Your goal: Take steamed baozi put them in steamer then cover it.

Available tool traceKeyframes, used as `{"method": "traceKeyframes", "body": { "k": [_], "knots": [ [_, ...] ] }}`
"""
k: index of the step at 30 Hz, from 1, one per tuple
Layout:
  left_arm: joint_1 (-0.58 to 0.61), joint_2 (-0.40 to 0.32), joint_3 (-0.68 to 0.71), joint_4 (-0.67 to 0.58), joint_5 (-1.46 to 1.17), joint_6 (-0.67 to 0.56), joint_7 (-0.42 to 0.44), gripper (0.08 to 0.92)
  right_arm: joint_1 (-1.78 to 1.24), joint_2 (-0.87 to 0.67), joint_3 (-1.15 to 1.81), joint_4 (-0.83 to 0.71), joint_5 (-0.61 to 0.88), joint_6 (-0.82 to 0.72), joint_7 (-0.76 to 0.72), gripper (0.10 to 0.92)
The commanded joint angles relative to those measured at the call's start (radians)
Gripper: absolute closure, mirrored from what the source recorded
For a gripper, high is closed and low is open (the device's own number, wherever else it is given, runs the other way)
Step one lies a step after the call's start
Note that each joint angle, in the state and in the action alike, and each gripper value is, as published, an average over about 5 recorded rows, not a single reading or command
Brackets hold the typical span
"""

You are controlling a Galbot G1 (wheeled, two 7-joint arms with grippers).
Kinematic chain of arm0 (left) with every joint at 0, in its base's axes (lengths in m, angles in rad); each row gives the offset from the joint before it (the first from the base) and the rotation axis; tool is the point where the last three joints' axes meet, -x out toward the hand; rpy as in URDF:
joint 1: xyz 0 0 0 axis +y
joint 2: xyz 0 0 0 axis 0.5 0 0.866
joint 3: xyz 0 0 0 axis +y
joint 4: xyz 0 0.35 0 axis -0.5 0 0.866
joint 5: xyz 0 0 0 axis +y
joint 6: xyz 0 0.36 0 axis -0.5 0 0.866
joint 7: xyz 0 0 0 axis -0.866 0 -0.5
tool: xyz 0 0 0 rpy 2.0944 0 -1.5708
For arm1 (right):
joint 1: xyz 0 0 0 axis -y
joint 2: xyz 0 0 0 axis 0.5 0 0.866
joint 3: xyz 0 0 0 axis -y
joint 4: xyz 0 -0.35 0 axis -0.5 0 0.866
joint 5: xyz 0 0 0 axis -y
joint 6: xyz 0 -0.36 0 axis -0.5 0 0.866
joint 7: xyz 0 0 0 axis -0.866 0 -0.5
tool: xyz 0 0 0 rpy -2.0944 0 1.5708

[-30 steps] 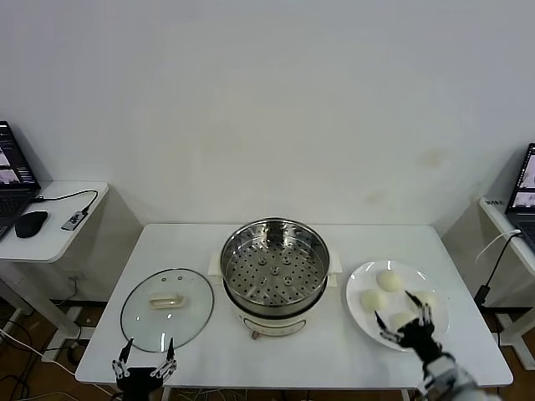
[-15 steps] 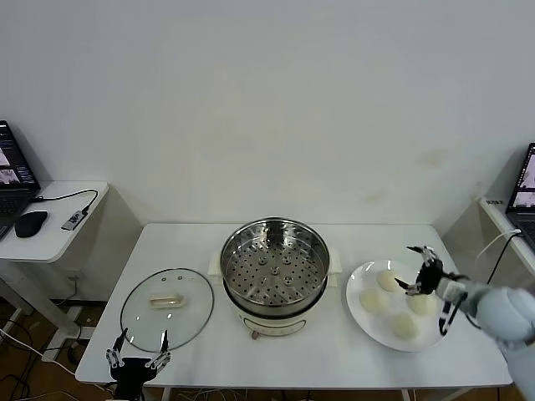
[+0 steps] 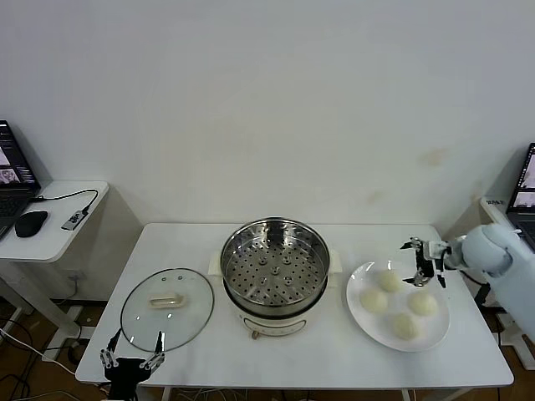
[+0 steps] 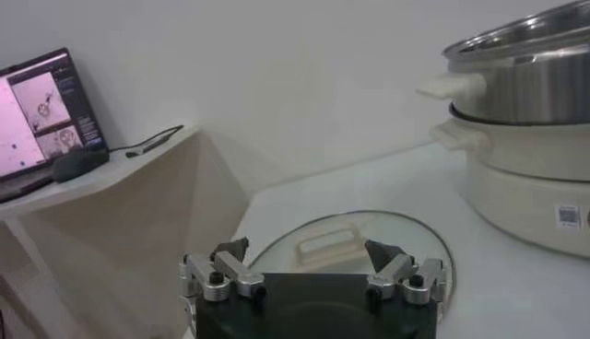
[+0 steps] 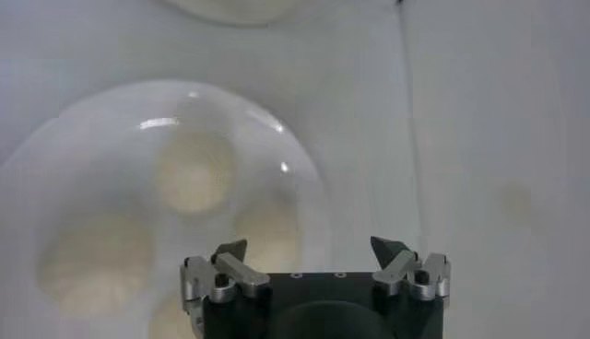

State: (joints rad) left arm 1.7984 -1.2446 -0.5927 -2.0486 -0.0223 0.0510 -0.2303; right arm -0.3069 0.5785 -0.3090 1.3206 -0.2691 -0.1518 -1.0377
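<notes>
Several cream-white baozi (image 3: 390,281) lie on a white plate (image 3: 370,328) at the table's right. My right gripper (image 3: 425,261) hovers open and empty just beyond the plate's far right rim. In its wrist view, that gripper (image 5: 312,247) looks down on the baozi (image 5: 195,172) and the plate (image 5: 309,180). The steel steamer (image 3: 274,266) stands uncovered at the table's middle, its perforated tray bare. The glass cover (image 3: 167,307) lies flat to its left. My left gripper (image 3: 131,361) waits open at the table's front edge, short of the cover (image 4: 350,244) and left of the steamer (image 4: 525,87).
A side table (image 3: 50,238) on the left holds a laptop (image 3: 10,175), a mouse (image 3: 31,223) and a cable. Another laptop (image 3: 524,184) stands at the far right. A white wall rises behind the table.
My right arm swung from over the plate's near side to beyond its far right rim. The left gripper shifted slightly left along the front edge.
</notes>
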Motion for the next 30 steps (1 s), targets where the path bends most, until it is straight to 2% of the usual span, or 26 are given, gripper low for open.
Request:
{"method": "traceKeyframes", "body": {
  "k": [1,14,30],
  "knots": [
    [0.0,0.002,-0.004,0.0,0.006,-0.003,0.002,0.177,0.175,0.02,-0.197,-0.122,-0.013,0.013,-0.081,0.203],
    [0.009,0.003,-0.025,0.005,0.01,-0.005,0.002,0.177,0.146,0.165,-0.204,-0.218,-0.028,-0.005,-0.043,0.203],
    [0.005,0.007,-0.027,0.006,0.011,-0.005,0.004,0.177,0.128,0.207,-0.206,-0.274,-0.071,-0.012,-0.03,0.206]
  ]
}}
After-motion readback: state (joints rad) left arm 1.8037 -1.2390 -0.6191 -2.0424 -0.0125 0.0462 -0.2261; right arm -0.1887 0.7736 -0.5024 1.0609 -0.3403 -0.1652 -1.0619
